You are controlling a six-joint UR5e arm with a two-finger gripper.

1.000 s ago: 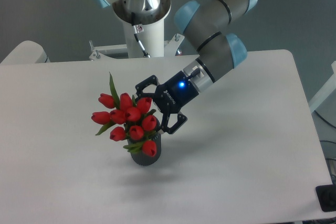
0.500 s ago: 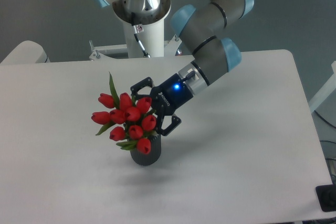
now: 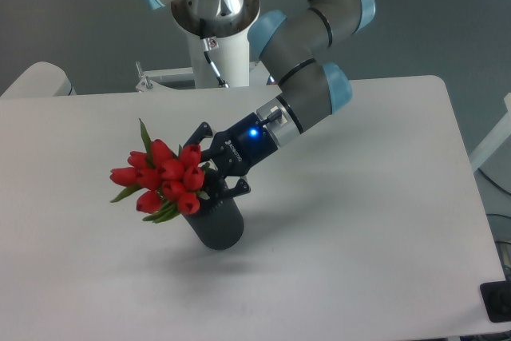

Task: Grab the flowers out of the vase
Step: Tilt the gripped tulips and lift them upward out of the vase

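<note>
Flowers [image 3: 162, 180]: tight bunch of red tulip buds, a few green leaves showing at the top and lower left. The bunch leans toward the left of the frame, heads out past the rim of the vase [image 3: 215, 226]; the stems run down and right into the vase mouth, mostly hidden behind the buds.

Vase: dark grey cylinder, tilted to the left with the bunch, base on the white tabletop [image 3: 359, 221]. A soft shadow lies on the tabletop beside the base.

Claw [image 3: 212, 167]: black, two-fingered, reaching in from the right at the level of the stems just above the vase mouth. One finger shows above the bunch, the other below it near the vase rim, so the fingers sit on either side of the stems. Buds cover the contact, so I cannot tell whether the fingers are pinching the stems or merely bracketing them. A blue light glows on the claw body.

Arm [image 3: 307, 101]: grey links with light-blue joint caps, descending from the upper middle of the frame to the claw. White mounting column [image 3: 215, 45] stands behind the far edge of the tabletop.
</note>
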